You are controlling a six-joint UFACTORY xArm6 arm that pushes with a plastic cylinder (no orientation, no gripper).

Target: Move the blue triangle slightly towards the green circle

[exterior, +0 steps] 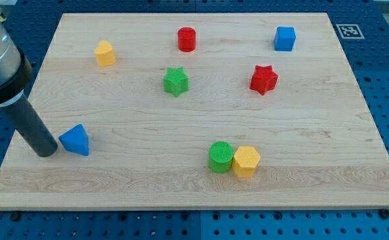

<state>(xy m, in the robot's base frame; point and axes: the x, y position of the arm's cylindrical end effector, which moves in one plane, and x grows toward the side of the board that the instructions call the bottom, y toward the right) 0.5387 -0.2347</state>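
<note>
Camera view, one frame, contents running outward from the tool.

Item 1: my tip (48,152), lower end of a dark rod leaning in from the view's upper left. There is no hand on this arm, so nothing is opening, closing or holding anything; the rod is only pushing. The tip is resting on the desk (148,183) just at the left of the blue triangle, touching it or very nearly.

Item 2: blue triangle (75,140), lying near the desk's lower-left corner. The tip is sitting on the side away from the target, which I judge deliberate, since a push from there is sending the block rightward.

Item 3: green circle (220,157), well apart to the view's right, slightly lower than the triangle. Path between them is holding no other block.

Item 4: yellow hexagon (246,161), touching the green circle's right side.

Item 5: green star (176,81), mid-desk.

Item 6: yellow block (104,53), upper left, roughly pentagonal.

Item 7: red cylinder (186,39), top centre.

Item 8: red star (264,79), right of centre.

Item 9: blue cube (284,38), upper right.

Judgement: only a short nudge is being asked for, so the push looks barely begun.
</note>
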